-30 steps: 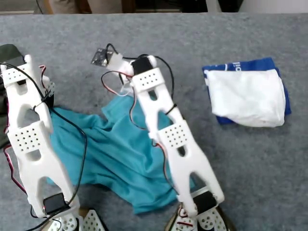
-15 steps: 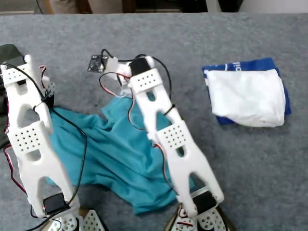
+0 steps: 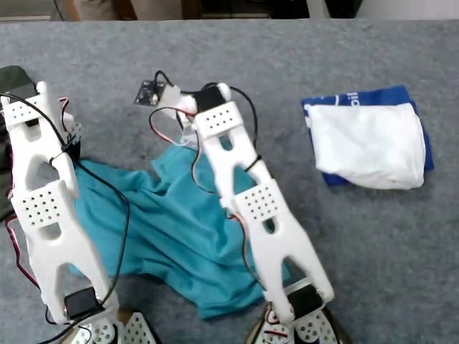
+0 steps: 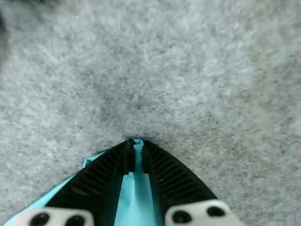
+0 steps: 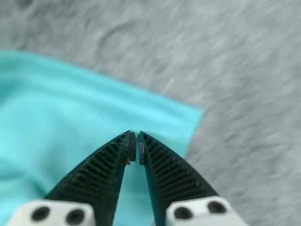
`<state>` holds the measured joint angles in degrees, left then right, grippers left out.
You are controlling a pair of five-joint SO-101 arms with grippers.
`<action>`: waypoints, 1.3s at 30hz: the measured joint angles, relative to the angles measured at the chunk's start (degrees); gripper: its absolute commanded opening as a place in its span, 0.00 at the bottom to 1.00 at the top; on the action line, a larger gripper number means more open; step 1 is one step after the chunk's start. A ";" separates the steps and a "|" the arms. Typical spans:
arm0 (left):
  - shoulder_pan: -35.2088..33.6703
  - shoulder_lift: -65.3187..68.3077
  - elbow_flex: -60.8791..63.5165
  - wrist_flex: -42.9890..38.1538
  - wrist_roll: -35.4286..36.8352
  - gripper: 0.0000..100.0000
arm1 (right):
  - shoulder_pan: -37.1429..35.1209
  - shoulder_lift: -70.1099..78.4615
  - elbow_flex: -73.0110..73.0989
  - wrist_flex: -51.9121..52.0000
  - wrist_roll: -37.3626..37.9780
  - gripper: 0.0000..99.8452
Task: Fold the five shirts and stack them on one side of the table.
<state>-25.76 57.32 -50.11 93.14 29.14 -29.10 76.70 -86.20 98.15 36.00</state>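
Right gripper (image 5: 136,141): hanging at the frame's centre, its black ribbed fingers (image 5: 99,174) nearly meeting at the tips.
Teal shirt (image 5: 56,108): lying under the gripper, one corner reaching just past the tips.
Grey table (image 5: 235,56): spreading beyond the shirt's edge.

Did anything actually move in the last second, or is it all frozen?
Barely. The right arm swung its wrist slightly toward the left arm, then eased partway back. The left arm, the teal shirt and the folded white and blue shirts stayed put.
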 measured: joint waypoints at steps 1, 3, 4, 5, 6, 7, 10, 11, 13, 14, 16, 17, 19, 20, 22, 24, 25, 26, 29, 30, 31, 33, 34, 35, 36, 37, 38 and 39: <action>0.00 0.00 0.00 0.00 0.00 0.02 | 0.00 0.00 0.44 1.67 -0.26 0.02; 0.00 0.00 0.00 0.00 0.00 0.02 | 0.00 -0.44 3.16 2.55 -0.53 0.00; 0.00 0.00 0.00 0.00 0.00 0.02 | 0.00 -1.49 5.01 2.64 -0.53 0.00; 0.00 0.00 0.00 0.00 0.00 0.02 | 0.00 -3.08 8.18 2.73 -0.53 0.00; 0.00 0.00 0.00 0.00 0.00 0.02 | 0.00 -4.92 11.60 2.73 -0.53 0.00; 0.00 0.00 0.00 0.00 0.00 0.02 | 0.00 -7.03 15.38 2.73 -0.53 0.00; 0.00 0.00 0.00 0.00 0.00 0.02 | 0.09 -14.77 30.07 2.73 -0.53 0.00; 0.00 0.00 0.00 0.00 0.00 0.02 | 0.09 -17.32 34.99 2.73 -0.53 0.00; 0.00 0.00 0.00 0.00 0.00 0.02 | 0.09 -21.80 43.52 2.73 -0.53 0.00; 0.00 0.00 0.00 0.00 -0.09 0.02 | 0.09 -23.38 46.33 2.73 -0.53 0.00; 0.00 0.00 0.00 0.00 -0.09 0.02 | 0.18 -25.23 48.44 2.73 -0.53 0.01; 0.00 0.00 0.00 0.00 -0.09 0.02 | 0.44 -25.76 48.44 2.73 -0.53 0.01; 0.00 0.00 0.00 0.00 -0.09 0.02 | 1.32 -26.20 47.47 1.93 -0.53 0.02; 0.00 0.00 0.00 0.00 -0.09 0.02 | 1.76 -26.20 46.24 1.23 -0.53 0.04; 0.00 0.00 0.00 0.00 -0.09 0.02 | 2.46 -26.20 42.81 -0.44 -1.67 0.09; 0.00 0.00 0.00 0.00 -0.09 0.02 | 3.08 -26.20 39.38 -2.37 -3.16 0.13; 0.00 0.00 0.00 0.00 -0.09 0.02 | 3.16 -26.20 38.15 -3.52 -3.87 0.14; 0.00 0.00 0.00 0.00 -0.09 0.02 | 3.43 -26.20 37.01 -4.48 -4.40 0.15; 0.00 0.00 0.00 0.00 -0.09 0.02 | 3.69 -26.20 35.69 -7.21 -5.01 0.15; 0.00 0.00 0.00 0.00 -0.09 0.02 | 3.69 -26.20 35.69 -8.00 -5.01 0.15; 0.00 0.00 0.00 0.00 -0.09 0.02 | 3.69 -26.20 35.52 -8.62 -5.01 0.15; 0.00 0.00 0.00 0.00 -0.09 0.02 | 3.69 -25.93 35.25 -8.97 -5.89 0.15; 0.00 0.00 0.00 0.00 -0.09 0.02 | 3.69 -25.32 34.99 -8.97 -7.03 0.15; 0.00 0.00 0.00 0.00 -0.09 0.02 | 3.69 -24.79 34.90 -8.88 -8.62 0.15; 0.00 0.00 0.00 0.00 -0.09 0.02 | 3.69 -24.09 34.90 -7.65 -10.02 0.15; 0.00 0.00 0.00 0.00 -0.09 0.02 | 3.96 -23.74 34.90 -7.12 -11.34 0.15; 0.00 0.00 0.00 0.00 -0.09 0.02 | 4.13 -23.47 34.90 -5.98 -12.57 0.15; 0.00 0.00 0.00 0.00 -0.09 0.02 | 4.40 -23.47 34.90 -5.10 -13.71 0.15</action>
<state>-25.76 57.32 -50.11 93.14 29.05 -24.70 53.23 -51.30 93.05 22.29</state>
